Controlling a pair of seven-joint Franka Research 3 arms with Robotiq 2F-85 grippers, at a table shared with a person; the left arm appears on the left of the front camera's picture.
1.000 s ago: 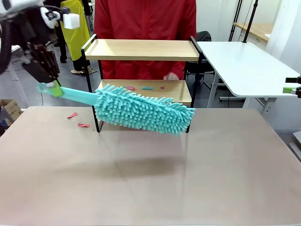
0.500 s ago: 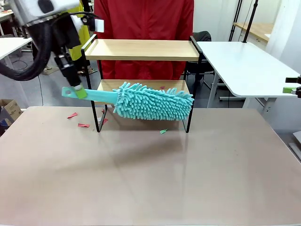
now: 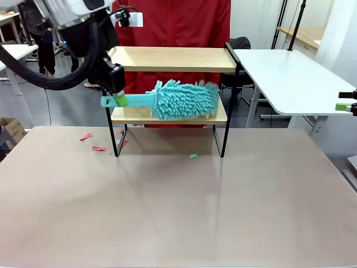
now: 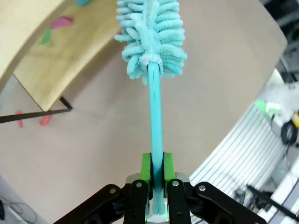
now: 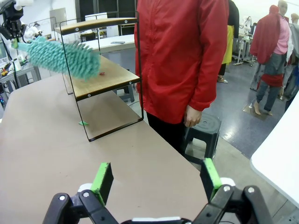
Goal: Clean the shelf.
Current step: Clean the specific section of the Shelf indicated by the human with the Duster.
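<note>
While I watched from the remote desk, the left gripper [image 3: 118, 100] sat just outside the shelf's [image 3: 167, 58] left upright, its fingers closed tight on the flat end of the duster's [image 3: 184, 100] handle. The fluffy teal head reached in between the two boards. I could not tell whether it touched the lower board or hung just above it. The shelf stood on the table [image 3: 178, 212] with a person [image 3: 173, 22] in a red coat close behind it. The right gripper [image 5: 156, 179] hung well off to the shelf's right, fingers spread wide and holding nothing. Paper scraps [image 3: 85, 136] lay in front of the shelf and beside its left foot, and a few lay on the lower board.

I judged the shelf light and easy to shove on its thin frame, so I wanted gentle strokes. If it needed steadying, a black side rail looked the best hold. The duster seemed light, with a soft head and a stiff handle.
</note>
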